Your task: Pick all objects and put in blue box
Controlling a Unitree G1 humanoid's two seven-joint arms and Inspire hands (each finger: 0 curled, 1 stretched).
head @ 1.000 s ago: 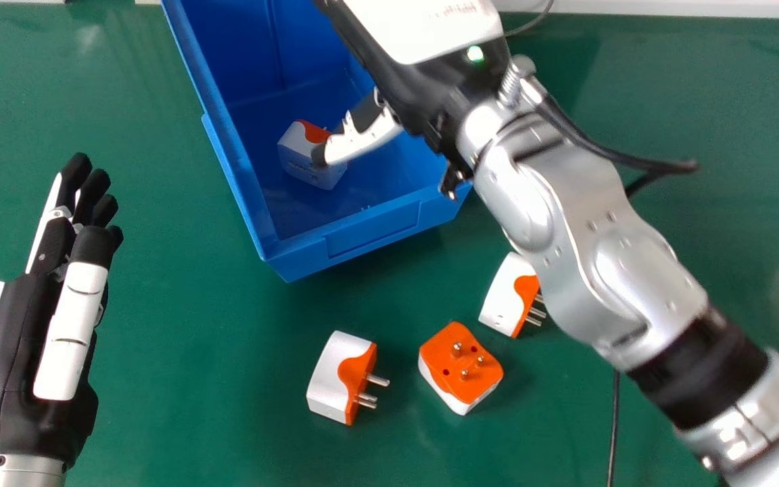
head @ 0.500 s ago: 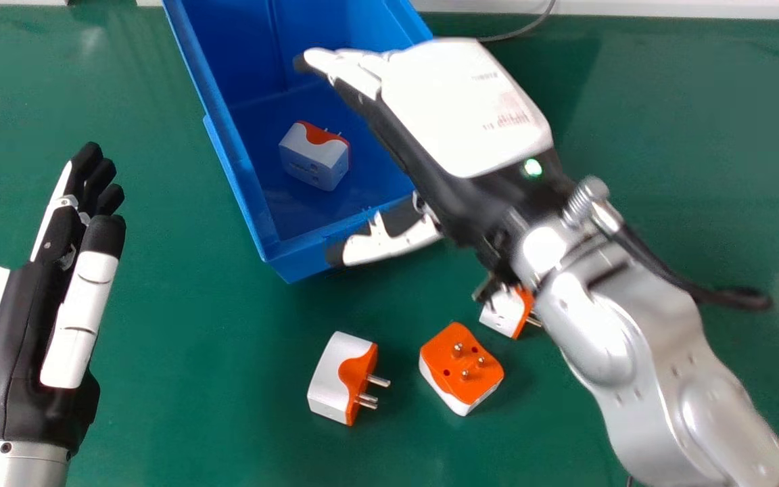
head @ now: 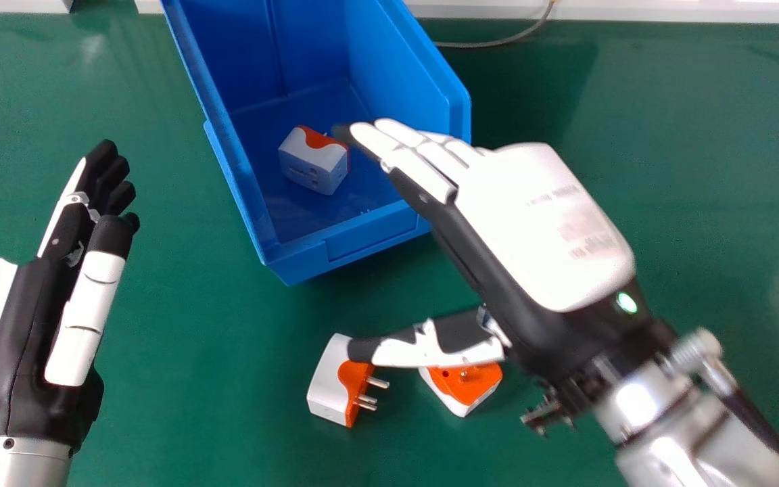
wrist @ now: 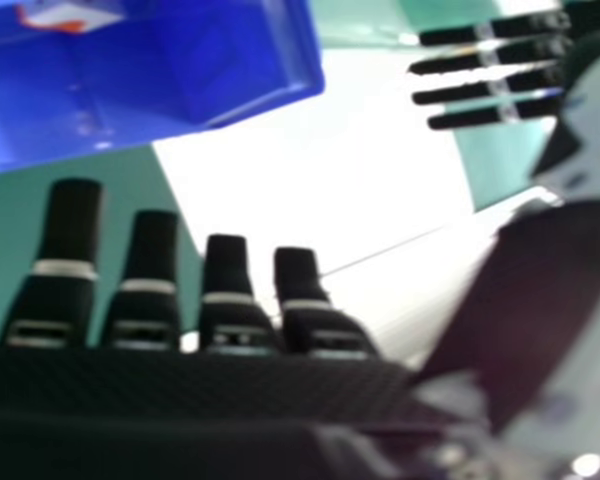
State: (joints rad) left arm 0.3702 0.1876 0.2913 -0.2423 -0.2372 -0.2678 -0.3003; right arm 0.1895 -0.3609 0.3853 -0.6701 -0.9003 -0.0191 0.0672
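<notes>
Holding right robot hand [head: 538,223] open and empty above counter [head: 193,406]; seeing left white-orange adapter [head: 332,392] lying on near side of blue box [head: 370,240]; judging it light, stiff, perhaps slippery; preferring grasp by white sides [head: 325,368], sparing metal pins [head: 377,383].

Box [head: 369,240]: stands on the desk [head: 193,379].
First adapter [head: 314,166]: lies in the box, on its floor, nearer the left wall than the right.
Second adapter [head: 327,385]: lies on the desk before the box, apart from it.
Third adapter [head: 474,389]: lies on the desk before the box and farther right, likewise apart from it.
Cable [head: 504,42]: lies on the desk, right of the box, toward its far end.
</notes>
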